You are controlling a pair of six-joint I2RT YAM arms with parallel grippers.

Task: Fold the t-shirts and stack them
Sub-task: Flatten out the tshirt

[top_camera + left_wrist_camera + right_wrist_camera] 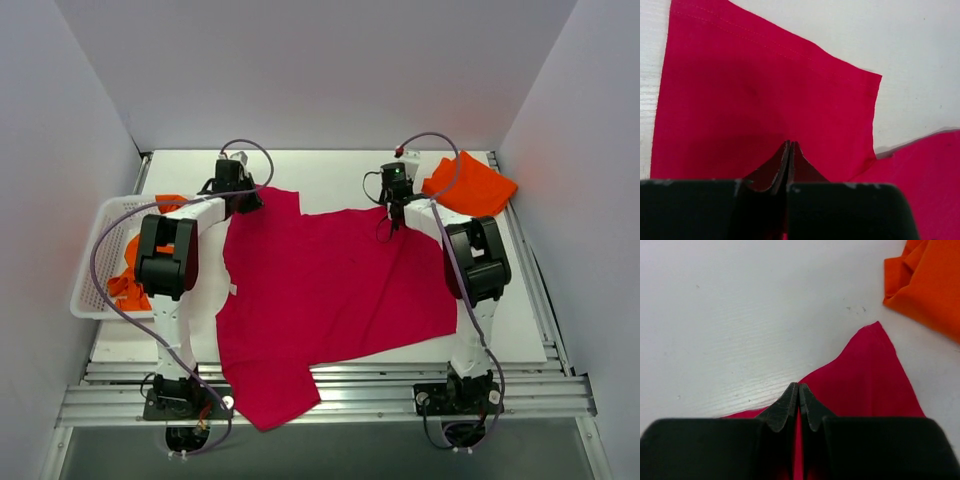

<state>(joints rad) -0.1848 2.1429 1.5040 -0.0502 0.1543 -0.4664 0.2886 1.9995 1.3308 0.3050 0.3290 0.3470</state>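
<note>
The crimson t-shirt [330,290] lies spread over the table, and its near sleeve hangs over the front rail. My left gripper [240,197] is at the shirt's far left corner, with its jaws pressed together on the cloth [765,100]. My right gripper [398,203] is at the far right edge, shut on a pinch of the crimson cloth [865,380], and a red strip shows between its fingers. A folded orange t-shirt [470,185] lies at the back right and also shows in the right wrist view [925,285]. More orange shirts [128,285] lie in the basket.
A white mesh basket [100,235] stands at the table's left edge beside the left arm. White walls close in the back and both sides. Bare white tabletop [330,175] shows beyond the shirt between the grippers.
</note>
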